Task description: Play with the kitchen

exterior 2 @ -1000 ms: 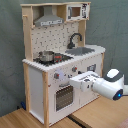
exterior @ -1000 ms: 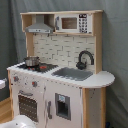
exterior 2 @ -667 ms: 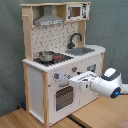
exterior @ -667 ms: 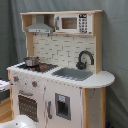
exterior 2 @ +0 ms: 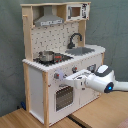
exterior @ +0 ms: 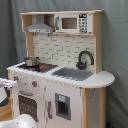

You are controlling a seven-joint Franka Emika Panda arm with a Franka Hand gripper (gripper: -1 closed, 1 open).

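The kitchen [exterior 2: 62,65] stands on the wood floor against the grey curtain. Your gripper [exterior 2: 61,76] sits at the knob row above the oven door [exterior 2: 63,97], so you're at the reach-for-a-knob step. I can't tell its state. Next you need a fine line-up on one knob.

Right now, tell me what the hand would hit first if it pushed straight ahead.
Probably the toy kitchen's front panel by the knobs above the oven door; the hand already looks very close, though depth is unclear.

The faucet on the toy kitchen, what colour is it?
Black. The faucet shows best in the first exterior view, arching over the grey sink.
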